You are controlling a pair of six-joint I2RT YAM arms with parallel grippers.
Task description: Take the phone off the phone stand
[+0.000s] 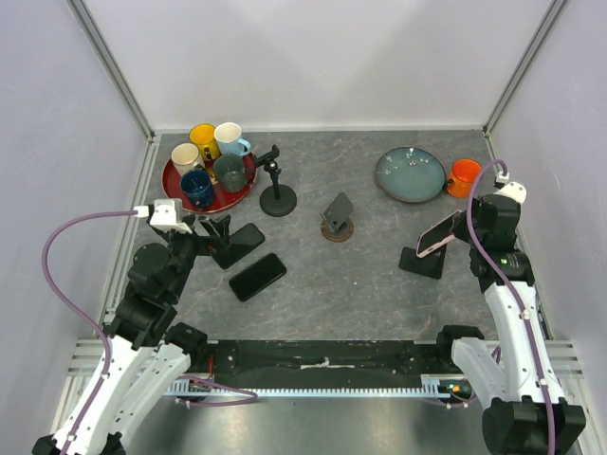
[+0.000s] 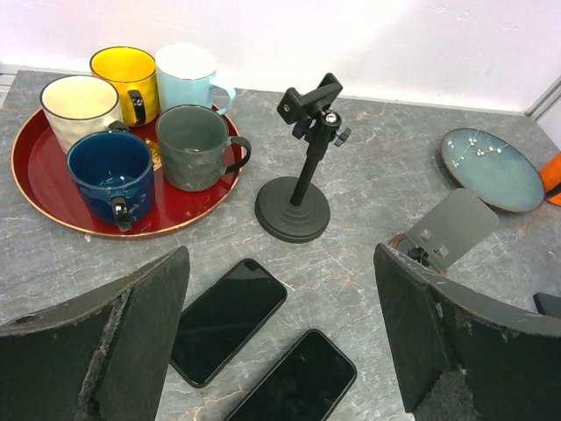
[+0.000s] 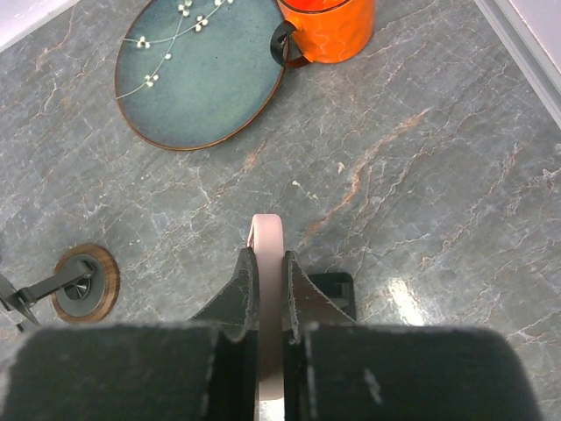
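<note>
A pink phone [image 1: 438,234] is held tilted over a black phone stand [image 1: 424,263] at the right of the table. My right gripper [image 1: 462,227] is shut on the phone's upper edge. In the right wrist view the fingers [image 3: 245,281] pinch the phone [image 3: 267,237] edge-on, with the stand [image 3: 337,294] just below and to the right. I cannot tell whether the phone still touches the stand. My left gripper [image 1: 213,235] is open and empty above two black phones [image 2: 230,320] [image 2: 294,381] lying flat.
A red tray [image 1: 171,185] with several mugs stands at the back left. A tall clamp stand [image 1: 276,185] and a small tilted stand [image 1: 337,218] are mid-table. A blue plate [image 1: 409,174] and an orange mug [image 1: 464,177] sit at the back right.
</note>
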